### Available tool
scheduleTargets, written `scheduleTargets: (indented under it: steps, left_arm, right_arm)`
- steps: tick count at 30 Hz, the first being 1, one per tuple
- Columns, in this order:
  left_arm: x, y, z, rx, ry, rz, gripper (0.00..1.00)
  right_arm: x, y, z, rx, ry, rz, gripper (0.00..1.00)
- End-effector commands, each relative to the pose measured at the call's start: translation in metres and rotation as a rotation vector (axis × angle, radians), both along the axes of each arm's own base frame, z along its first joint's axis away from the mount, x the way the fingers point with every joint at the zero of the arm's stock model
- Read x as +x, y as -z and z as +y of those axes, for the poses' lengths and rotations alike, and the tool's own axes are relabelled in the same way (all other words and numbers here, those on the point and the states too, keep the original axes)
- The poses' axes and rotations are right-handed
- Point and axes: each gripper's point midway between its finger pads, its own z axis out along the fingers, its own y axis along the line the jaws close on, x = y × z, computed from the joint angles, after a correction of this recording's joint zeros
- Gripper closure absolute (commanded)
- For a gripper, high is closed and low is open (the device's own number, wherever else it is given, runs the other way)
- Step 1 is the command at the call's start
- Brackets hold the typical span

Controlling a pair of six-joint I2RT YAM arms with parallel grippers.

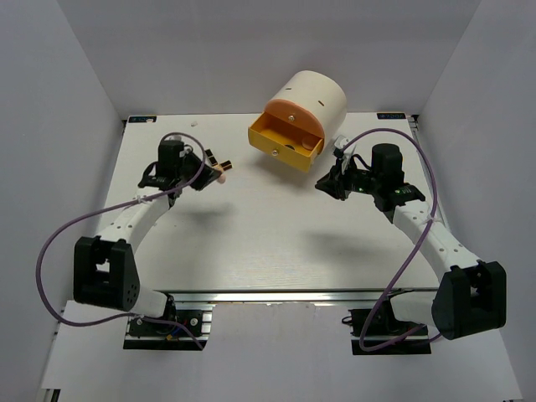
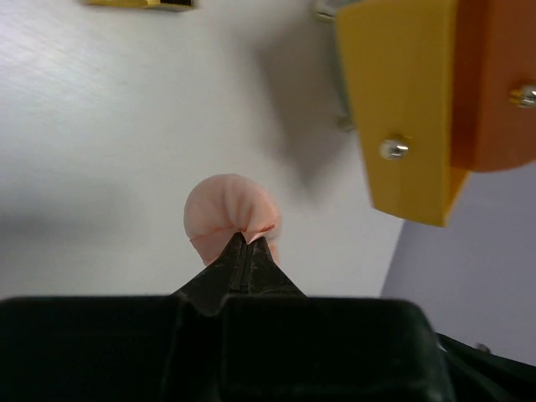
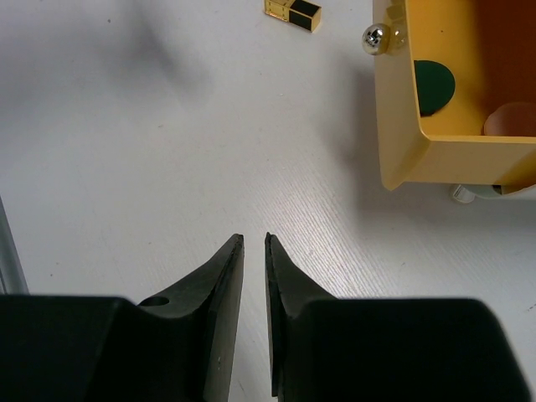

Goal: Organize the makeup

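When viewed from above, a peach piece (image 1: 224,173) is held by the left gripper (image 1: 219,169) over the table (image 1: 251,251), left of a yellow drawer (image 1: 285,141) pulled out of the cream cylinder (image 1: 311,94). The right gripper (image 1: 322,182) is placed just right of that drawer.

From the left wrist, the peach piece (image 2: 230,209) is seen pinched at its edge by the closed fingertips (image 2: 232,266).

From the right wrist, the fingers (image 3: 219,272) are seen narrowly parted, with nothing between them. A green disc (image 3: 434,84) and a second peach piece (image 3: 511,117) are seen inside the drawer (image 3: 435,155). A lipstick (image 3: 293,10) is seen lying on the table beyond.
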Motion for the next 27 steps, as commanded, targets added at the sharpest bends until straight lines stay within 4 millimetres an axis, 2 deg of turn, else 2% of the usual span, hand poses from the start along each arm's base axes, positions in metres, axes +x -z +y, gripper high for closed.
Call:
scheduleTargets:
  steps: [1, 3, 6, 7, 9, 10, 11, 12, 13, 14, 15, 16, 17, 18, 19, 20, 21, 24, 25, 27]
  left_arm:
    - [0.030, -0.061, -0.038, -0.102, 0.065, -0.175, 1.00]
    - [0.037, -0.065, -0.058, -0.120, 0.105, -0.198, 1.00]
    - [0.045, -0.082, -0.081, -0.156, 0.144, -0.249, 1.00]
    - [0.051, -0.079, -0.087, -0.164, 0.150, -0.245, 1.00]
    - [0.058, -0.096, -0.104, -0.198, 0.179, -0.294, 1.00]
    - [0.064, -0.090, -0.111, -0.203, 0.185, -0.283, 1.00]
    - [0.066, -0.092, -0.120, -0.214, 0.201, -0.288, 1.00]
    - [0.072, -0.107, -0.128, -0.228, 0.214, -0.322, 1.00]
    - [0.076, -0.110, -0.133, -0.232, 0.223, -0.329, 1.00]
    - [0.082, -0.100, -0.144, -0.231, 0.237, -0.313, 1.00]
    - [0.088, -0.115, -0.150, -0.244, 0.248, -0.343, 1.00]
    - [0.090, -0.116, -0.157, -0.248, 0.257, -0.345, 1.00]
    - [0.097, -0.107, -0.162, -0.248, 0.260, -0.332, 1.00]
    - [0.102, -0.115, -0.166, -0.256, 0.265, -0.349, 1.00]
    - [0.104, -0.116, -0.169, -0.258, 0.269, -0.352, 1.00]
    - [0.109, -0.107, -0.172, -0.255, 0.269, -0.336, 1.00]
    - [0.113, -0.113, -0.174, -0.258, 0.270, -0.348, 1.00]
    - [0.121, -0.101, -0.179, -0.259, 0.267, -0.322, 0.89]
    - [0.123, -0.103, -0.181, -0.260, 0.265, -0.323, 0.75]
    - [0.126, -0.095, -0.183, -0.253, 0.265, -0.302, 0.62]
  right_arm:
    - [0.003, -0.024, 0.004, 0.038, -0.016, -0.067, 0.78]
    - [0.002, -0.025, 0.003, 0.038, -0.013, -0.070, 0.77]
    - [0.001, -0.024, 0.003, 0.036, -0.010, -0.071, 0.78]
    - [0.000, -0.023, 0.002, 0.036, -0.010, -0.069, 0.78]
    - [0.000, -0.023, 0.002, 0.035, -0.010, -0.070, 0.77]
    - [-0.001, -0.023, 0.002, 0.034, -0.009, -0.069, 0.77]
    - [-0.001, -0.023, 0.002, 0.034, -0.009, -0.069, 0.78]
    - [-0.001, -0.023, 0.002, 0.035, -0.010, -0.070, 0.78]
    - [-0.001, -0.023, 0.002, 0.035, -0.010, -0.069, 0.78]
    - [0.000, -0.023, 0.001, 0.034, -0.008, -0.072, 0.78]
    - [-0.001, -0.023, 0.002, 0.034, -0.011, -0.073, 0.77]
    - [-0.001, -0.023, 0.002, 0.033, -0.010, -0.073, 0.78]
    - [0.000, -0.023, 0.001, 0.032, -0.007, -0.072, 0.77]
    - [0.000, -0.023, 0.001, 0.031, -0.008, -0.073, 0.78]
    - [0.000, -0.022, 0.001, 0.030, -0.007, -0.073, 0.77]
    - [-0.001, -0.022, 0.001, 0.029, -0.007, -0.073, 0.77]
    - [-0.001, -0.022, 0.001, 0.030, -0.006, -0.072, 0.78]
    - [0.001, -0.020, 0.000, 0.025, 0.005, -0.072, 0.77]
    - [0.002, -0.019, 0.000, 0.024, 0.008, -0.070, 0.77]
    - [0.004, -0.018, -0.002, 0.020, 0.022, -0.067, 0.73]
